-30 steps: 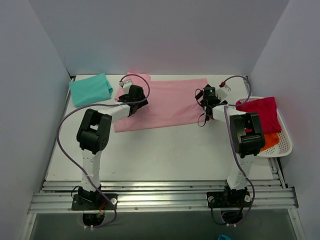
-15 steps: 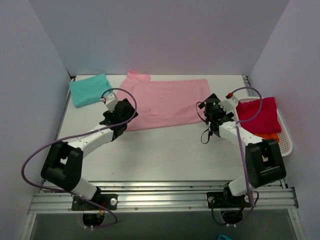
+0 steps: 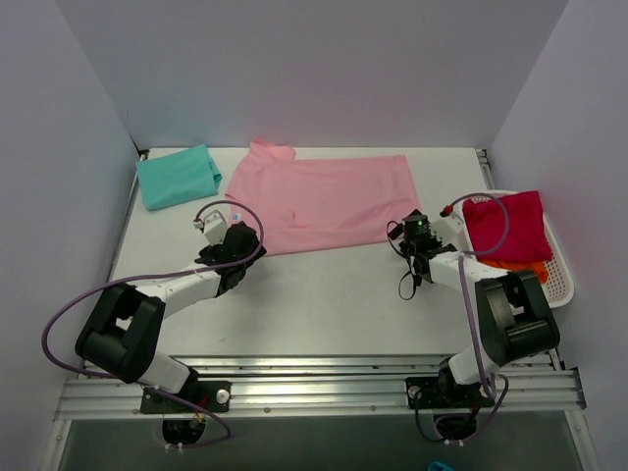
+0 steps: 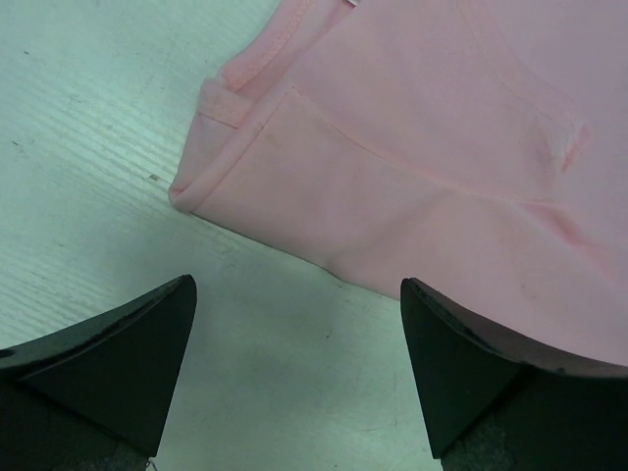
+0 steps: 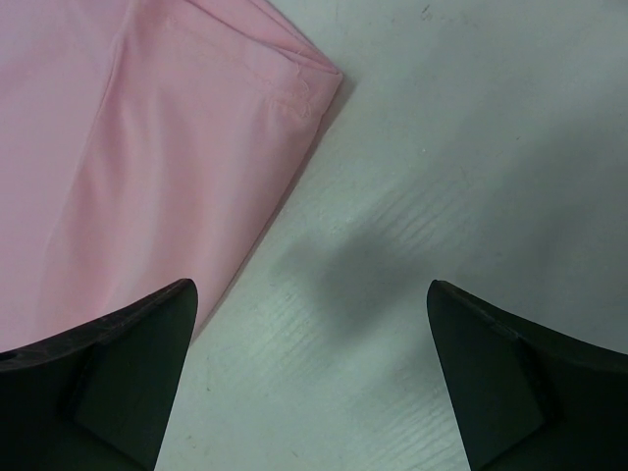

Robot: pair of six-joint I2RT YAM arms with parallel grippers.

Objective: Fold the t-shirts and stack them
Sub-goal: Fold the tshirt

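Left gripper (image 3: 232, 251): jaws spread wide, nothing between them. It sits at the near left corner of the shirt, one finger over the cloth edge and the other over bare table.
Right gripper (image 3: 416, 238): jaws spread wide, empty, at the near right corner of the same shirt.
Light pink cloth t-shirt (image 3: 324, 201): lies flat as a long band across the far middle of the table, collar at far left.
Folded teal t-shirt (image 3: 177, 177): far left corner, near the pink one but apart.
Crimson red t-shirt (image 3: 505, 226): heaped in the basket.
Orange t-shirt (image 3: 527, 267): under the crimson one, only an edge showing.
White plastic mesh basket (image 3: 561, 285): right edge of the table.
White table (image 3: 324, 299): carries all the above.
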